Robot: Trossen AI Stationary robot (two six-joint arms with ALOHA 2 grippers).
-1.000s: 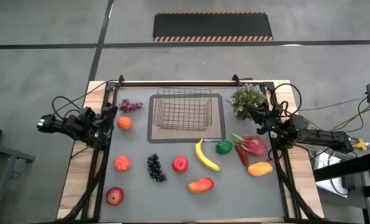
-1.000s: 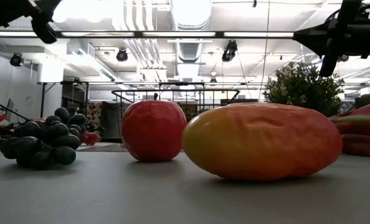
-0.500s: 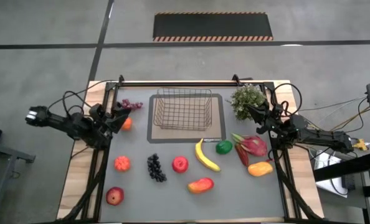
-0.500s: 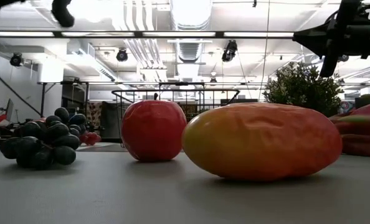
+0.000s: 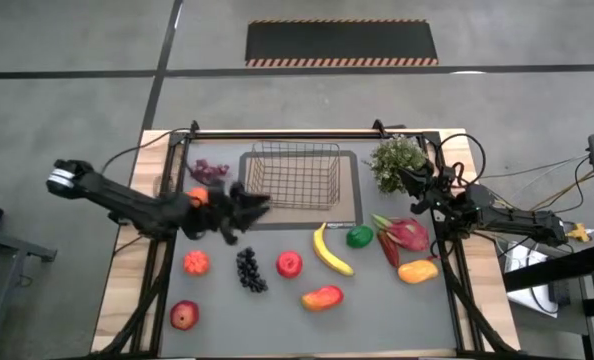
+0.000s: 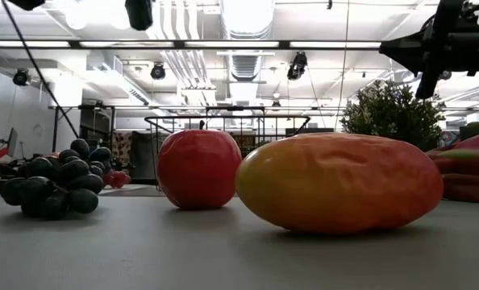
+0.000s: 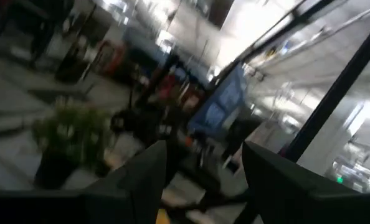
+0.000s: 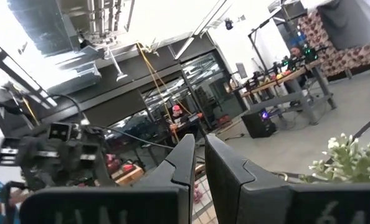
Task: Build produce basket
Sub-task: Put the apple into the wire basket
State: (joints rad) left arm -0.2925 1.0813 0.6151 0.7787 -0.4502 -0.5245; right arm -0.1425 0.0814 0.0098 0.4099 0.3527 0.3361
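Fruit lies around the empty basket (image 5: 295,175). Left hand (image 5: 249,207), part open and holding nothing, hangs by the basket's front-left corner, grapes (image 5: 249,268) just toward the table's front. Right hand (image 5: 409,184), shut, waits beside the plant (image 5: 397,160).

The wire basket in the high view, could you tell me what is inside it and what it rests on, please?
The basket holds no produce; grey shows through its mesh. It rests on a flat grey tray with a dark border. The left gripper, open, hovers by its near-left corner, covering some tray there.
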